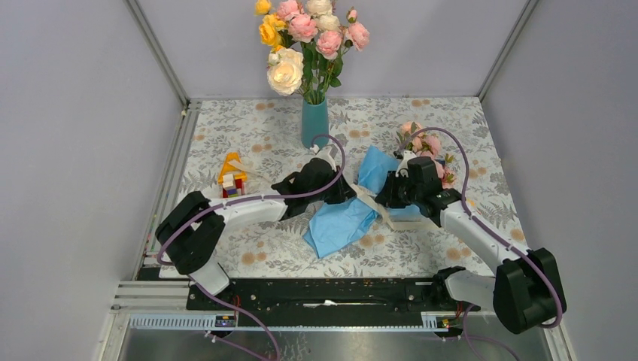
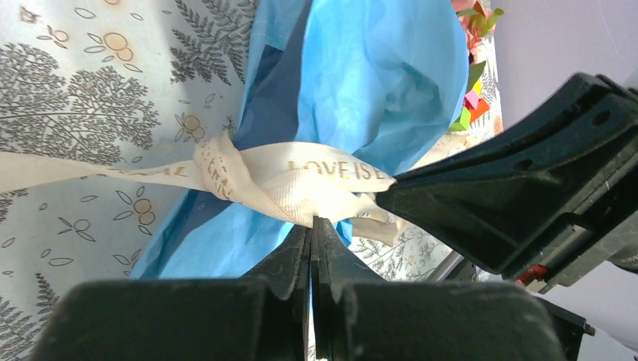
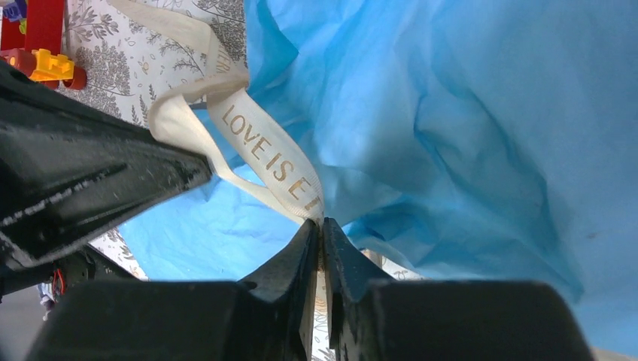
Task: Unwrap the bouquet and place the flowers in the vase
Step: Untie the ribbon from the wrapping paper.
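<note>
— First entry?
— We list the bouquet [image 1: 342, 219]: lying flat on the middle of the table [image 1: 248, 135], still wrapped in crinkled blue paper [image 3: 466, 135] that is light on one face and navy on the other. Its flowers [image 1: 427, 143], small pink roses, stick out at the far right end.

— What binds it?
— We enter one cream ribbon [image 2: 301, 177] with gold lettering. It is knotted around the waist of the wrap, and one tail trails away over the patterned cloth.

— Grippers?
— We count two, meeting tip to tip at the knot. The left gripper [image 2: 311, 226] has its fingers closed, the tips nipping a lower fold of the ribbon. The right gripper [image 3: 321, 229] has its fingers pressed together on the lettered band, which runs down between them.

— The vase?
— We record the vase [image 1: 314, 122]: teal, upright at the back middle of the table, near the bouquet but apart from it. It holds a big rose bunch [image 1: 301, 37] of yellow, cream and pink.

— Remaining stock?
— We note toy bricks [image 1: 232, 180], red and yellow, on the table to the left of the left gripper.
</note>
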`<state>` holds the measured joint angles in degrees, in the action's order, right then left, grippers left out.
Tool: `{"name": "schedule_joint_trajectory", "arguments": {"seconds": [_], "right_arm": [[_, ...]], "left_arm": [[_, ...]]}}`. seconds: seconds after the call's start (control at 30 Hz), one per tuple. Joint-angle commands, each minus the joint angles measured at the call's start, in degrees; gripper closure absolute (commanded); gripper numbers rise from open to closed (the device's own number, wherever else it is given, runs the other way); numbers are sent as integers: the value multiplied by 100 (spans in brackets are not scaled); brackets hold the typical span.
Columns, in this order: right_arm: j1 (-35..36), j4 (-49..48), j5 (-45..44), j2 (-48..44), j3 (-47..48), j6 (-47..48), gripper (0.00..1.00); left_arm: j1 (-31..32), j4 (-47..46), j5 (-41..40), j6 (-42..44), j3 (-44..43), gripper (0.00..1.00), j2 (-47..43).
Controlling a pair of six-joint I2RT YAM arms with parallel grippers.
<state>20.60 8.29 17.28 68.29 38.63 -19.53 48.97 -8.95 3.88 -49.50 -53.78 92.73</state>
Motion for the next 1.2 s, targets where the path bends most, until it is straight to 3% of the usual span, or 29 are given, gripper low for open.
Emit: {"name": "schedule_joint_trajectory", "arguments": {"seconds": [0.0,0.1,0.63,1.17], "right_arm": [[-12,39,-463,-408,-134,-77,90],[-12,217,-862,-609,-182,-172,100],[-90,1331,-2729,-1992,-668,-877,100],[-566,1770,-2954,-2331,-898,-1029,100]], "left_arm": [[-122,-88,-198,45,0,100,-331],[-255,-82,-251,52,126,100,-440],[-1074,35,41,336,706,100,-738],[-1478,209,-142,602,1421,100,-1245]]}}
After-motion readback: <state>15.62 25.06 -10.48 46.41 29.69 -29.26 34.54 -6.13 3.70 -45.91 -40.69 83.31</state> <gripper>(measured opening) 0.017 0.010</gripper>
